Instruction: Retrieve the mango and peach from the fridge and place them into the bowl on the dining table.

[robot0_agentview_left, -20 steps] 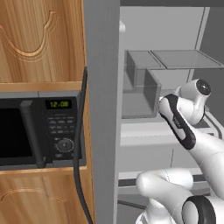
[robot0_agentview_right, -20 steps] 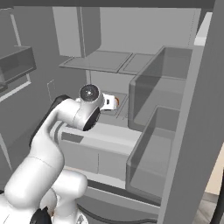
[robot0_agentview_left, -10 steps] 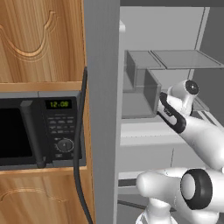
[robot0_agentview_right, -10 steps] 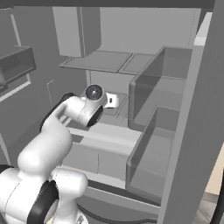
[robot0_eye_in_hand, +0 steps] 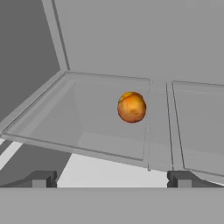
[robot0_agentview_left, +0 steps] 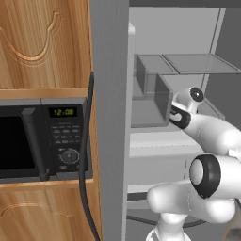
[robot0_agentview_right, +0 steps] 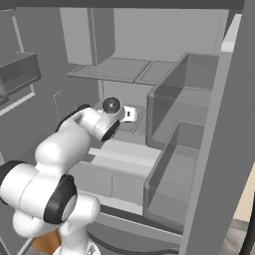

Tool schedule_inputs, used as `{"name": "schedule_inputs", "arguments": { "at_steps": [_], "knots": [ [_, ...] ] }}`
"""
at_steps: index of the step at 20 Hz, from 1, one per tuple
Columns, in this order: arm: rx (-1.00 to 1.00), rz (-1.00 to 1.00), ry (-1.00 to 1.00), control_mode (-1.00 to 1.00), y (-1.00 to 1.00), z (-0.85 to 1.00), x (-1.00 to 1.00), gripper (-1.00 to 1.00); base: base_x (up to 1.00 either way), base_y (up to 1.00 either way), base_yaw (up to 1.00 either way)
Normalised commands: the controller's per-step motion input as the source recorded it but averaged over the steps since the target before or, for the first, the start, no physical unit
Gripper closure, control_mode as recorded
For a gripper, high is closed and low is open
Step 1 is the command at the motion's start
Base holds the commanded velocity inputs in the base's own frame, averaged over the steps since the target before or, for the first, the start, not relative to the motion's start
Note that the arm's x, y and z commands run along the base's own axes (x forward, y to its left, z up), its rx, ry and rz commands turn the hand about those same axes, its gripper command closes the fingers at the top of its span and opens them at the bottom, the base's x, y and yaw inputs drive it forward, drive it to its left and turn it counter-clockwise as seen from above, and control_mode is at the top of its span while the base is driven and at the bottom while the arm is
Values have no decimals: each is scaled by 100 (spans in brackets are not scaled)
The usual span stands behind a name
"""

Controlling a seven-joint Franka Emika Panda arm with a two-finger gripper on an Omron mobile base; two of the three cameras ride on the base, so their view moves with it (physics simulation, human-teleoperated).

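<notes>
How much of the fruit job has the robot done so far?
Only the start looks done: the tall grey fridge stands open and the white arm reaches inside. Nothing is in hand; the fingers are spread wide and empty, pointing at a small round red-orange fruit, probably the peach, on a pale shelf. Grabbing both fruits and carrying them to the bowl is left.

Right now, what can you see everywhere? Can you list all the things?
Peach: one, red-orange, on a pale grey shelf inside the fridge, ahead of the hand camera.
Fridge: one, grey, open, with shelves and door bins.
Microwave: one, black with a green clock, set in the wooden cabinet left of the fridge.
Wooden cabinet: brown, above and below the microwave.
Robot arm: one, white with dark joints, reaching into the fridge.
Gripper: one, dark fingertips, open, short of the peach.
</notes>
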Motion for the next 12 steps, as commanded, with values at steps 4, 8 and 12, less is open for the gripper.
{"name": "schedule_inputs", "arguments": {
  "at_steps": [4,8,12],
  "knots": [
    [2,0,0,-100,-14,-19,36,-100,0,0,0],
    [2,0,0,-100,-17,-17,33,-100,0,0,0],
    [0,0,0,-100,-6,-17,41,-100,0,0,0]
  ]
}}
